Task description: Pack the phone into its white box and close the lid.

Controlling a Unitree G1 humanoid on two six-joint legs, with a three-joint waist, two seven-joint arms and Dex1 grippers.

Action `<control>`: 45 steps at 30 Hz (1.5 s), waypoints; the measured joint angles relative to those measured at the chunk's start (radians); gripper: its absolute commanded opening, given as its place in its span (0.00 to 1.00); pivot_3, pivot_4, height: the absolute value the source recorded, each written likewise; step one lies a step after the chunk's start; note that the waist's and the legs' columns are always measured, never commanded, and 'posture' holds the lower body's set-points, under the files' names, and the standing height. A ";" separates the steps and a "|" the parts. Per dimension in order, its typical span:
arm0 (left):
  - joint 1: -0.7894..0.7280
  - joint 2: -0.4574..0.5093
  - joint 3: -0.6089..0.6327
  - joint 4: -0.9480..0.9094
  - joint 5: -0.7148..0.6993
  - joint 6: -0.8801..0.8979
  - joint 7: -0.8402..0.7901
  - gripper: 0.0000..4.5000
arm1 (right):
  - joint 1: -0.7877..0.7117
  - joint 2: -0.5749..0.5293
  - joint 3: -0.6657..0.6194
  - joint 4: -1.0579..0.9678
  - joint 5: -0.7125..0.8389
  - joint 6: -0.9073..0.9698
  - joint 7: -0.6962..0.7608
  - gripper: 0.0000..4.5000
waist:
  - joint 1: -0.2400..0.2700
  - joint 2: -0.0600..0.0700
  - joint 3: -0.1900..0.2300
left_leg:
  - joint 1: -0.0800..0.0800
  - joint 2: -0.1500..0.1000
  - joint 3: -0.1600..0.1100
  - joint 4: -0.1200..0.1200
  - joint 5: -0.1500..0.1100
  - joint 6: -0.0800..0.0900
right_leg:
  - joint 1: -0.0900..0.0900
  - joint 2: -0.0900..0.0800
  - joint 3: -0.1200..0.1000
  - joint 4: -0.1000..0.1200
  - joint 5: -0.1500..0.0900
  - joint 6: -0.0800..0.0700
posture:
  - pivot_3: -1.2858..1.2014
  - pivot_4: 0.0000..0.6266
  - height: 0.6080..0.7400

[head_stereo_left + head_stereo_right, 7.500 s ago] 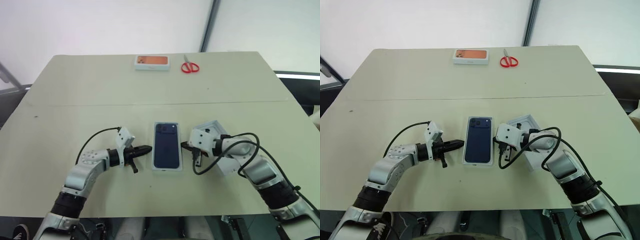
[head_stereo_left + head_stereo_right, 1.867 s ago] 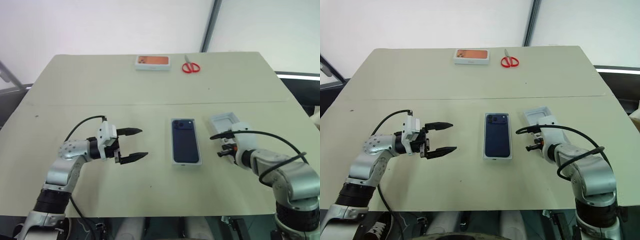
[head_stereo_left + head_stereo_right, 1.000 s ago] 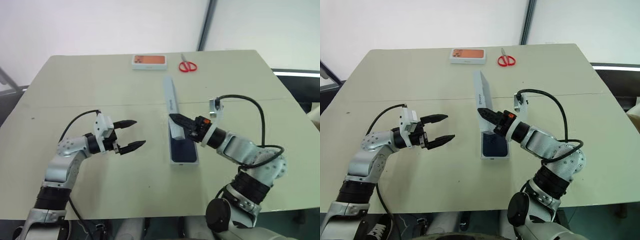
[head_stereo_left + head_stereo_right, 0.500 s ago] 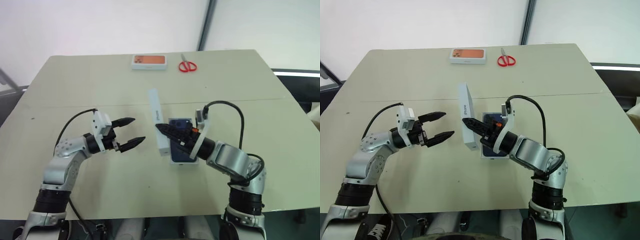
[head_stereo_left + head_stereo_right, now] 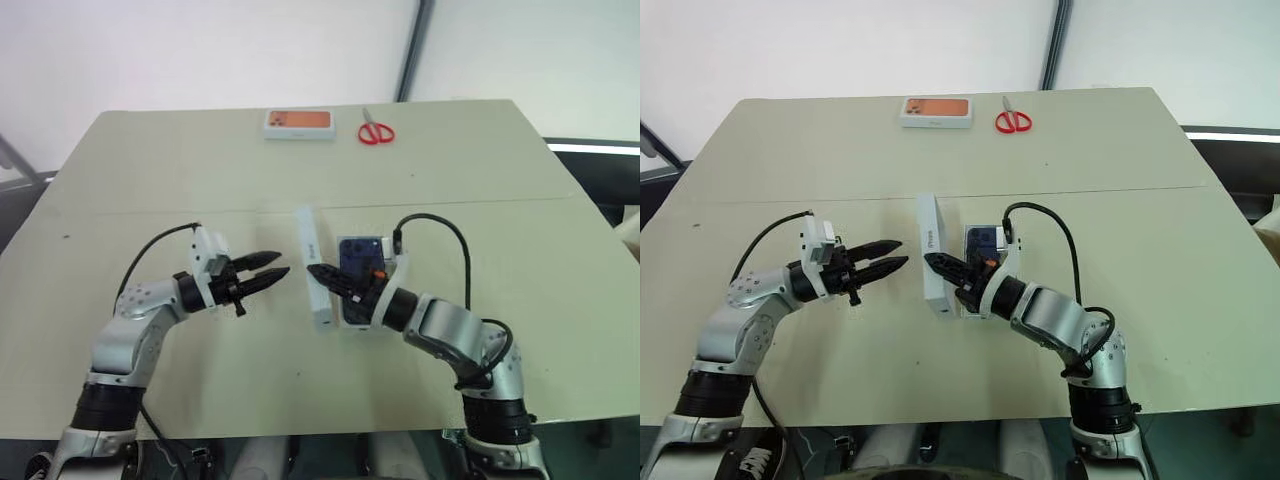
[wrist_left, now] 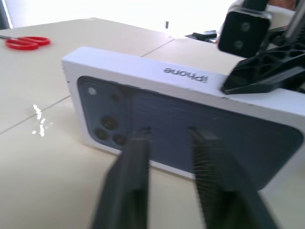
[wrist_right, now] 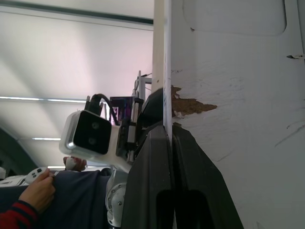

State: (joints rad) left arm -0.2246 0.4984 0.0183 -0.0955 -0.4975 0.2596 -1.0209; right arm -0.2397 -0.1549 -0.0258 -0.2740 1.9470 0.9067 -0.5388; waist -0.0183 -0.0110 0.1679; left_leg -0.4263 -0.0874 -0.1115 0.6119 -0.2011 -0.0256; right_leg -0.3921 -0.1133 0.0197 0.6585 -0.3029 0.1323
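While the wide white cardboard lid [image 5: 312, 268] stands on edge near the middle of the beige tabletop [image 5: 200, 170], the right claw [image 5: 318, 272] is clamped on its wall, one black finger on each side of the thin card. The right wrist view shows the pale inside of the lid with a small torn brown mark beside the pinching fingertips [image 7: 188, 152]. The left wrist view shows the lid's printed top face, a picture of a blue phone, turned toward the left claw.

Just at 3 o'clock of the upright lid lies the narrow white box [image 5: 357, 322], a thin-walled cardboard tray, flat on the tabletop. The dark navy-blue slab phone [image 5: 357, 256] rests inside it, camera bump at the far end, partly hidden by the right arm.

At 9 o'clock of the lid, the left claw [image 5: 279, 266] points level toward it. Its two black fingers [image 6: 133, 167] stand nearly together with a narrow gap between them and hold nothing; their tips are near the lid's printed face but apart from it.

At 12 o'clock, along the far edge of the tabletop, sit a white case with an orange face [image 5: 298, 122] and, just at its 3 o'clock, red-handled scissors [image 5: 376, 131].

A person's hand [image 7: 39, 191] holding a small pale device appears in the right wrist view.
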 measured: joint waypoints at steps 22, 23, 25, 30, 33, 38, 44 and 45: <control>-0.099 -0.248 -0.174 0.172 0.140 -0.104 0.070 0.00 | -0.014 -0.476 -0.081 -0.100 -0.453 -0.055 0.426 0.86 | 0.004 0.000 0.000 | -0.001 0.000 0.000 0.001 0.000 0.001 | 0.002 0.001 -0.002 -0.002 0.000 0.001 | 0.52 0.24 1.00; -0.104 -0.259 -0.184 0.178 0.144 -0.110 0.070 0.00 | -0.008 -0.493 -0.089 -0.107 -0.497 -0.064 0.463 0.86 | 0.004 0.000 0.000 | -0.001 0.000 0.000 0.001 0.000 0.001 | 0.002 0.001 -0.002 -0.002 0.000 0.001 | 0.52 0.24 1.00; -0.106 -0.277 -0.202 0.181 0.151 -0.116 0.069 0.00 | 0.006 -0.516 -0.089 -0.116 -0.598 -0.081 0.536 0.86 | 0.004 -0.001 0.000 | -0.001 0.000 0.000 0.001 -0.001 0.001 | 0.003 0.000 -0.002 -0.002 0.000 0.001 | 0.52 0.24 1.00; -0.106 -0.262 -0.207 0.183 0.158 -0.116 0.060 0.00 | 0.050 -0.681 0.059 -0.135 -1.057 -0.199 0.695 0.66 | 0.007 -0.001 0.001 | -0.001 -0.001 0.000 0.002 0.000 0.001 | 0.003 0.000 -0.003 -0.002 0.000 0.001 | 0.52 0.24 1.00; -0.104 -0.219 -0.192 0.183 0.158 -0.114 0.052 0.00 | 0.092 -0.689 0.144 -0.154 -1.252 -0.269 0.744 0.32 | 0.004 -0.001 0.001 | -0.001 -0.001 0.000 0.002 0.000 0.001 | 0.002 0.000 -0.002 -0.002 0.000 0.001 | 0.52 0.24 1.00; -0.100 -0.157 -0.146 0.182 0.150 -0.091 0.048 0.00 | 0.089 -0.612 0.124 -0.149 -1.360 -0.290 0.761 0.01 | 0.010 -0.001 0.001 | -0.001 -0.001 -0.001 0.002 0.000 0.001 | 0.003 -0.001 -0.003 -0.003 0.000 0.001 | 0.52 0.24 1.00; -0.099 -0.151 -0.137 0.227 0.168 -0.020 0.104 0.00 | 0.067 -0.614 0.177 -0.149 -1.531 -0.306 0.824 0.01 | 0.010 -0.001 0.001 | 0.000 -0.001 -0.001 0.002 0.000 0.001 | 0.003 -0.001 -0.003 -0.003 0.000 0.001 | 0.52 0.24 1.00; -0.103 -0.157 -0.150 0.238 0.168 0.020 0.109 0.00 | 0.065 -0.613 0.195 -0.149 -1.565 -0.308 0.837 0.01 | 0.009 -0.001 0.001 | -0.001 -0.001 -0.001 0.002 0.000 0.001 | 0.003 -0.001 -0.003 -0.003 0.000 0.001 | 0.52 0.24 1.00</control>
State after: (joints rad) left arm -0.3275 0.3412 -0.1320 0.1423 -0.3294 0.2800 -0.9115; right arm -0.1744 -0.7684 0.1688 -0.4228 0.3820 0.5986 0.2980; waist -0.0088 -0.0123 0.1688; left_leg -0.4268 -0.0888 -0.1128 0.6143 -0.2016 -0.0246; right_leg -0.3886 -0.1141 0.0166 0.6554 -0.3028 0.1331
